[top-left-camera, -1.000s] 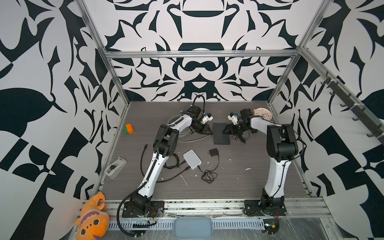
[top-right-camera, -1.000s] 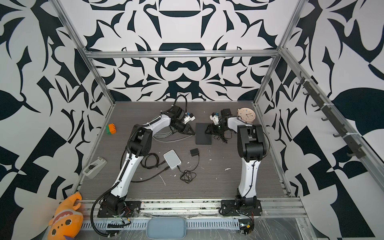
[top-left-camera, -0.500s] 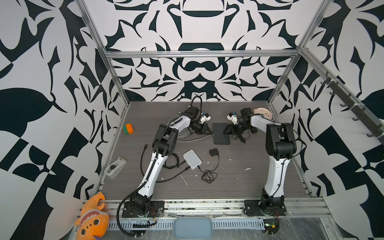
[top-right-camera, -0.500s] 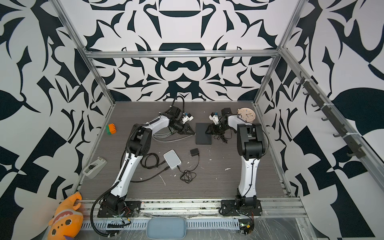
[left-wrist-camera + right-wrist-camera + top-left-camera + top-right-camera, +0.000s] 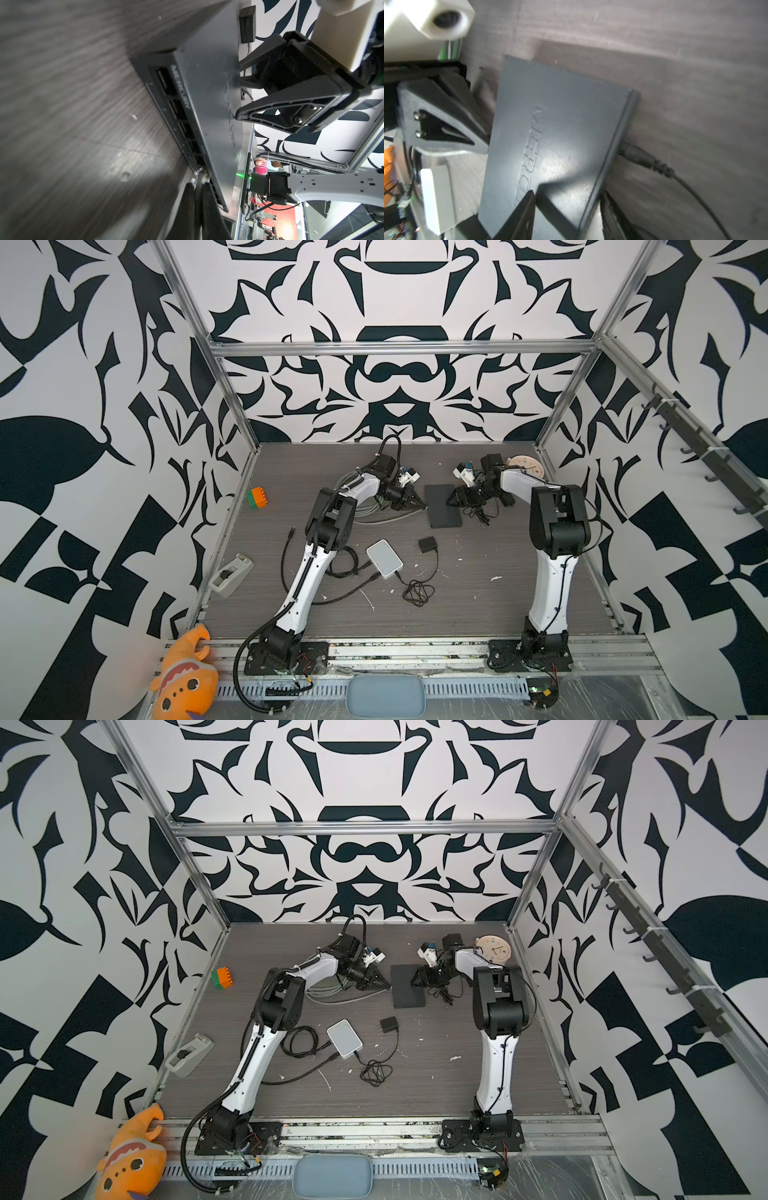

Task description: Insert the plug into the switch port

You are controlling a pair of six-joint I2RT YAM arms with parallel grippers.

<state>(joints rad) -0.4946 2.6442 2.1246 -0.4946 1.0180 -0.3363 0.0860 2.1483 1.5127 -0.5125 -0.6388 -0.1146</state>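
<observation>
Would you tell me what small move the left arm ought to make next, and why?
Probably ease the left gripper straight forward toward the switch. It is shut on the plug, whose tip sits at a port mouth but does not look seated; the right gripper, jaws apart, straddles the switch's back edge, seemingly bracing it.

**A:** What do the walls [image 5: 399,294] look like?
**B:** White, covered in big black leaf-like shapes. The counter [image 5: 478,605] is dark grey-brown with a fine wood grain.
**A:** And the switch [image 5: 442,506]?
**B:** Matte dark grey, with its name embossed in the same tone. The plug [image 5: 198,171] looks pale and glassy, and the cable [image 5: 386,521] is light grey.
**A:** Anything bright?
**B:** An orange-and-green block [image 5: 257,497] and an orange plush fish [image 5: 187,680] with dark spots. There's also a white box [image 5: 384,558] and a black adapter [image 5: 427,544].
</observation>
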